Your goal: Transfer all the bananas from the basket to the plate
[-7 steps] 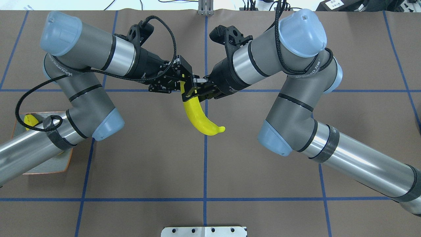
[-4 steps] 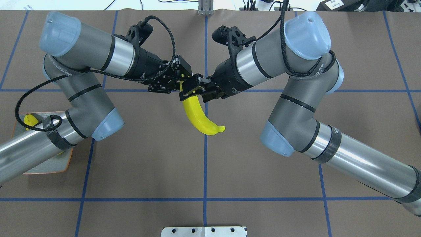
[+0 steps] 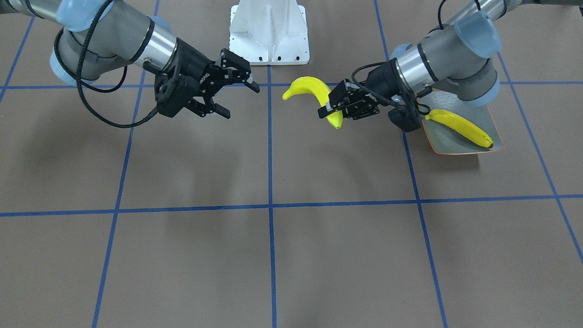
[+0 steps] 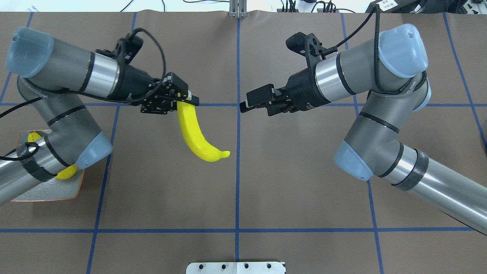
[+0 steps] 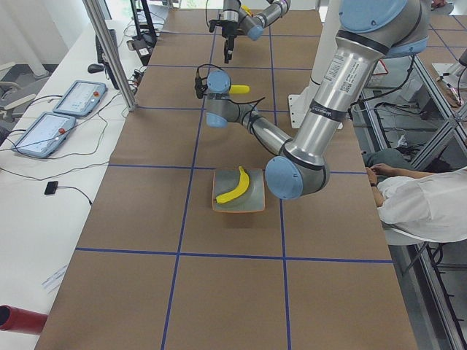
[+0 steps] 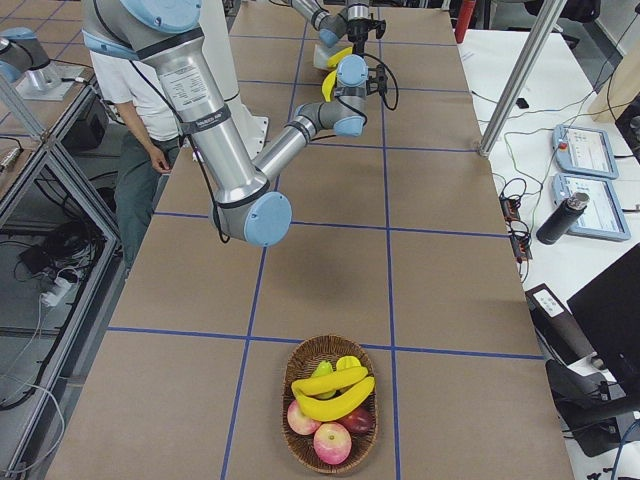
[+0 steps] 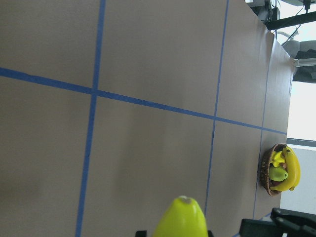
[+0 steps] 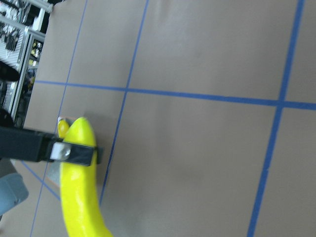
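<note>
banana (image 4: 194,133) pinched near one end in the left end effector (image 4: 187,100), closed tight on it. long body curving out past the fingertips toward the robot's base, free tip pointed toward the right end effector's side. carried above the brown surface (image 4: 304,171) with its blue tape grid. same banana at the bottom edge of the left wrist view, blunt end foremost, and in the right wrist view crossed by a dark finger.

second banana (image 3: 460,127) flat on the plate (image 3: 448,145), diagonal across it, touching the grey face. plate behind the left end effector, on the wrist side away from the right end effector, close to that arm's elbow and partly under its forearm in the overhead view.

right end effector (image 4: 246,102) facing the left one across a blue line, well apart from it, fingers spread wide, about level with the held banana's gripped end.

basket (image 6: 305,352) far off behind the right end effector, at the surface's end on the robot's right. two more bananas (image 6: 335,402) across its top, over red apples (image 6: 332,440) and some green fruit (image 7: 277,174). small in the left wrist view, far ahead of the left end effector.

seated person (image 5: 423,208) at the edge of the exterior left view, standing person (image 6: 135,140) beside the robot's base in the exterior right view.
</note>
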### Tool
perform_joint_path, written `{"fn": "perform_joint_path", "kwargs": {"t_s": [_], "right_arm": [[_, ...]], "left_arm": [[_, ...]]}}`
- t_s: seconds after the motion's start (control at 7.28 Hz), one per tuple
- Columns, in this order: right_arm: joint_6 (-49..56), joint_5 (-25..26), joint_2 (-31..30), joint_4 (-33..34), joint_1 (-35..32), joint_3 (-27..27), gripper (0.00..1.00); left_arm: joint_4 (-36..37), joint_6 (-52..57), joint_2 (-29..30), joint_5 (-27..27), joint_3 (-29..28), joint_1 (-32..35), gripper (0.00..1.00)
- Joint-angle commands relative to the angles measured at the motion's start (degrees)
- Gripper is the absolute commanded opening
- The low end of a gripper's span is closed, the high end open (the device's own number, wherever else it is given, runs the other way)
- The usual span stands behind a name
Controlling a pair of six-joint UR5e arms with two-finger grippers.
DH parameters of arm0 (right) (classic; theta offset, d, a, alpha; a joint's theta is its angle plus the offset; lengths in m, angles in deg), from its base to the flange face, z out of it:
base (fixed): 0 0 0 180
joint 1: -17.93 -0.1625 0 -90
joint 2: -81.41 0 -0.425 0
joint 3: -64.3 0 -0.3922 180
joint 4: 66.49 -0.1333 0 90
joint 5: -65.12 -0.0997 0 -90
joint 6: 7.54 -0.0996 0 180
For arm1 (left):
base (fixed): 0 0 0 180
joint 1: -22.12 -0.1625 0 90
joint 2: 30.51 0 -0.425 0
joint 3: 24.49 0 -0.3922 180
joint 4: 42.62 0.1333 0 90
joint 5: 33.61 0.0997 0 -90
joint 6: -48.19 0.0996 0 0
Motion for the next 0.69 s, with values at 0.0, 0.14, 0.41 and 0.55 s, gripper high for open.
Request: {"fn": "perform_joint_path", "kwargs": {"t_s": [0.0,0.14,0.41,0.55], "right_arm": [[-1.13,0.51,-4.27,-0.17,-3.17,-0.03,1.0],[-1.13,1.21,-5.51,-0.17,-3.44,-0.12,1.0],[-1.13,3.23,-5.7,0.27,-3.35,-0.64,1.0],[-1.13,3.33,-5.7,0.27,-3.35,-0.65,1.0]], "left_arm": [[-4.12,0.03,-8.28,-8.42,0.18,8.06,0.0],[-4.12,0.38,-11.18,-12.39,-0.34,11.24,0.0],[-4.21,0.3,-15.86,-18.2,-1.39,14.86,0.0],[-4.3,0.47,-17.18,-20.92,-4.19,16.27,0.0]]}}
